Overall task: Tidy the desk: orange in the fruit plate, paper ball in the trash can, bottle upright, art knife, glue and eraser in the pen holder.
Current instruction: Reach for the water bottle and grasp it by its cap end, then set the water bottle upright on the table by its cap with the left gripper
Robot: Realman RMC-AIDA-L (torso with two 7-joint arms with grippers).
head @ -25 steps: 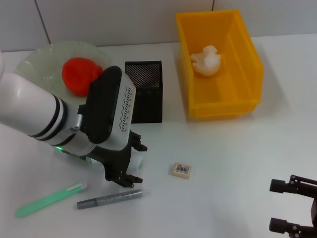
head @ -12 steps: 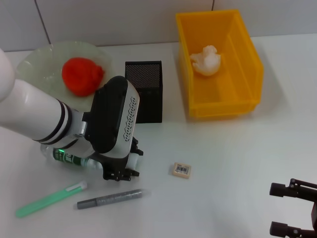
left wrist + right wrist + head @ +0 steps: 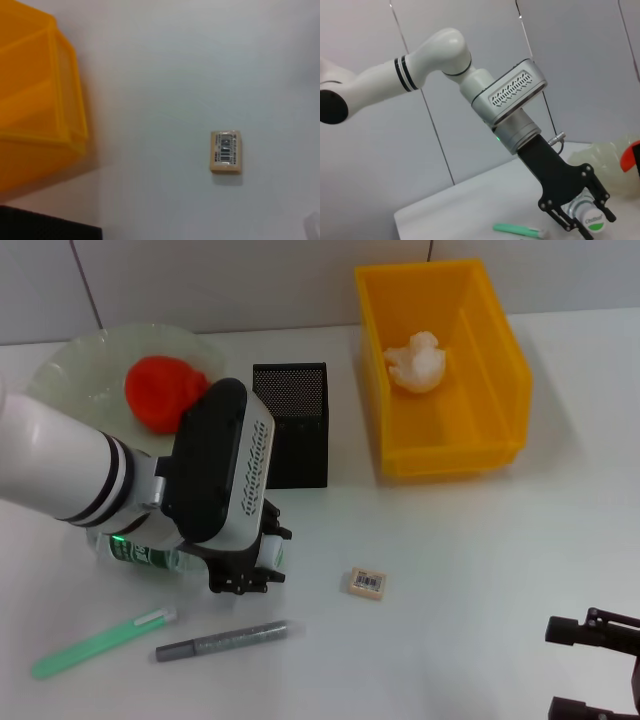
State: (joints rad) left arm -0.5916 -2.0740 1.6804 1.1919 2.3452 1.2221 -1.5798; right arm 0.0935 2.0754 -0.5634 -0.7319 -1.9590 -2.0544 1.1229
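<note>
Bottle's lying flat, cap end right in our left jaws

Our left gripper (image 3: pixel 248 570) has its jaws closed around the bottle (image 3: pixel 135 555) at the cap; its long axis runs along the worktop toward our left. Right gripper (image 3: pixel 590 670) sits parked well apart, jaws apart.
</note>
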